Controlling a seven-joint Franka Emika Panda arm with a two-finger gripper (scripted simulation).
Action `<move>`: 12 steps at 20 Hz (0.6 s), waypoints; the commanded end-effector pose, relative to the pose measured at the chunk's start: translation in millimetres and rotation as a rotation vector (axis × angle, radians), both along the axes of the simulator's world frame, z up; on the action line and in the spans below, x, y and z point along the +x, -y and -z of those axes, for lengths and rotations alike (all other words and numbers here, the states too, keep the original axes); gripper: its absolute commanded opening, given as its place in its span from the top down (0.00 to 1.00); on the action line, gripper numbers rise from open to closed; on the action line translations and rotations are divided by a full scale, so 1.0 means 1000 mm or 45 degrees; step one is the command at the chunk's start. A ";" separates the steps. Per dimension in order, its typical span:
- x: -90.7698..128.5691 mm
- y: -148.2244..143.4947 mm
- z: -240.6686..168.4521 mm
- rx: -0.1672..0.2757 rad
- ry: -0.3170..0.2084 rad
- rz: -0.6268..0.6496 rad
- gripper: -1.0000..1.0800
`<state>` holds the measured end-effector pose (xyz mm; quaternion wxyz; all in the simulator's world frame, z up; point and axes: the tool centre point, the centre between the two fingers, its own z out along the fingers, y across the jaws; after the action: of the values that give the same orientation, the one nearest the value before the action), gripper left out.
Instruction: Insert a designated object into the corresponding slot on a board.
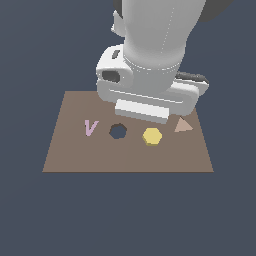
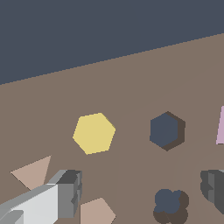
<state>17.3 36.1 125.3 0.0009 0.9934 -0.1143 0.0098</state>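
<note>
Gripper (image 2: 140,192) fingers (image 2: 65,192), nearest the wrist camera, stand spread wide with nothing between them, hanging above the board (image 1: 125,155). Yellow hexagon (image 1: 152,136) lies flat on the board just beside the hexagonal slot (image 1: 118,131), apart from it and touching no finger. Beyond the slot, away from the hexagon, sits a pink V (image 1: 90,127); a tan triangle (image 1: 183,125) lies on the hexagon's other side, and a tan pentagon (image 2: 97,211) and lobed hole (image 2: 169,203) lie near the fingers.
</note>
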 end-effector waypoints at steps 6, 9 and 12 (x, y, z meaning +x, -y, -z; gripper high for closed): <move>0.012 -0.022 0.040 0.003 -0.012 0.219 0.04; 0.017 -0.028 0.052 0.004 -0.016 0.286 0.04; 0.021 -0.033 0.062 0.006 -0.019 0.341 0.04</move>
<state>36.0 67.2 68.1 0.0009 0.9721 -0.2344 0.0022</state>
